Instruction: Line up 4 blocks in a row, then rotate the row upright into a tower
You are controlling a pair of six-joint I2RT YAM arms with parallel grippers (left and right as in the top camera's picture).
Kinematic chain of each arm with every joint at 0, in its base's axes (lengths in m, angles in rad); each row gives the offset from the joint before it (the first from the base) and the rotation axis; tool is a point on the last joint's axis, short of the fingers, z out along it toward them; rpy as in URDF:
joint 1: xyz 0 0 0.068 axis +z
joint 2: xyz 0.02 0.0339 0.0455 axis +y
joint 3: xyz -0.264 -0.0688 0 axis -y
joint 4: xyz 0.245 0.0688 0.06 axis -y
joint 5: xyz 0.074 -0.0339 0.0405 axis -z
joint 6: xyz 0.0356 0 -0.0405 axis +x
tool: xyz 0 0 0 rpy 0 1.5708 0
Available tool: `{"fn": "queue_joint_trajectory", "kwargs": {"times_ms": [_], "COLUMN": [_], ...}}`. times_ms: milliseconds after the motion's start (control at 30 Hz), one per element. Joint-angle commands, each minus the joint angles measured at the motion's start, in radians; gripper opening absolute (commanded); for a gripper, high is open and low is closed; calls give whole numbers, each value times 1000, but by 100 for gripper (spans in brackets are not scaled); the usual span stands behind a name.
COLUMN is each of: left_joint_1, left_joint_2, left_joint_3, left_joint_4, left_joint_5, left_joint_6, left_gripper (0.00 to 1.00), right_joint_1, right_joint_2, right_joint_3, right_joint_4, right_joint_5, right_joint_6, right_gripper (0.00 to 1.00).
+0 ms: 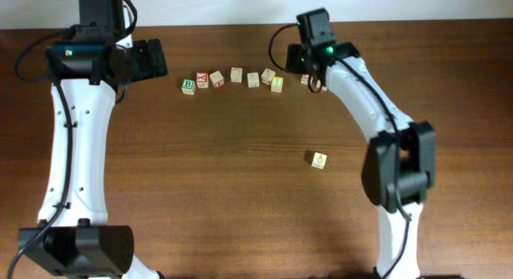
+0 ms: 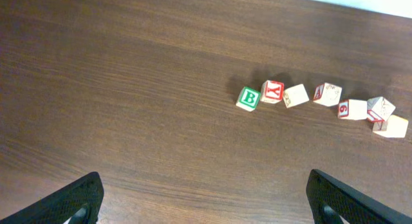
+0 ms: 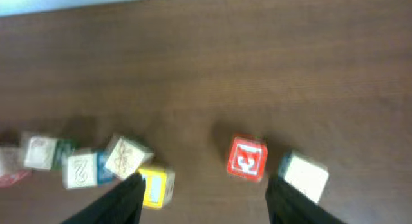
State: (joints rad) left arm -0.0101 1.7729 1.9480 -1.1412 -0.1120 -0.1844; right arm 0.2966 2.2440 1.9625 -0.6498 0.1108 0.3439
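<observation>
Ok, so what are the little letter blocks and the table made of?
The blocks look like pale, unvarnished wood with painted or printed coloured faces: their bare sides are matte and cream. The table looks like dark brown wood, or maybe a wood-look laminate: long grain streaks, faint sheen.

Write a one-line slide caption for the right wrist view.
Open right gripper facing a red-faced block, a yellow-faced block by one finger, a pale block by the other.

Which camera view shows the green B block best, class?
The left wrist view: the green B block sits large and sharp at the end of the row, its letter readable. The overhead view shows the block small, its letter barely legible. The right wrist view leaves it out.
</observation>
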Motion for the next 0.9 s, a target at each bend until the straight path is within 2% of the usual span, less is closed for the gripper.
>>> {"fn": "queue_joint_trajectory", "kwargs": {"times_ms": [0,233,400,533,633,733,800,867], "left_joint_1": [-1,-1,-1,-1,-1,-1,-1,-1], "left_joint_2": [-3,-3,-3,-3,-3,-3,-3,-3], "left_joint_3": [14,14,14,14,14,14,14,14], "left_joint_4": [1,1,1,1,1,1,1,1], "left_joint_5": [3,3,3,3,3,3,3,3], "left_joint_6": [-13,-13,-13,-13,-13,-13,-13,-13], "left_gripper": [99,99,99,99,99,99,99,99], "right_joint_1": [3,-2,-10,-9,-9,-9,-9,-9], "right_joint_2": [152,243,266,266,266,266,264,252], "right_joint_3": [194,194,194,185,185,185,186,198], "right_joint_4": [-45,-42,-61,-98,-130,-144,-161,-198], "right_joint_5": [23,147,137,135,133,122,78,67], "right_joint_6": [3,104,137,137,136,125,72,71], "right_gripper": [61,60,59,41,40,30,19,15]}}
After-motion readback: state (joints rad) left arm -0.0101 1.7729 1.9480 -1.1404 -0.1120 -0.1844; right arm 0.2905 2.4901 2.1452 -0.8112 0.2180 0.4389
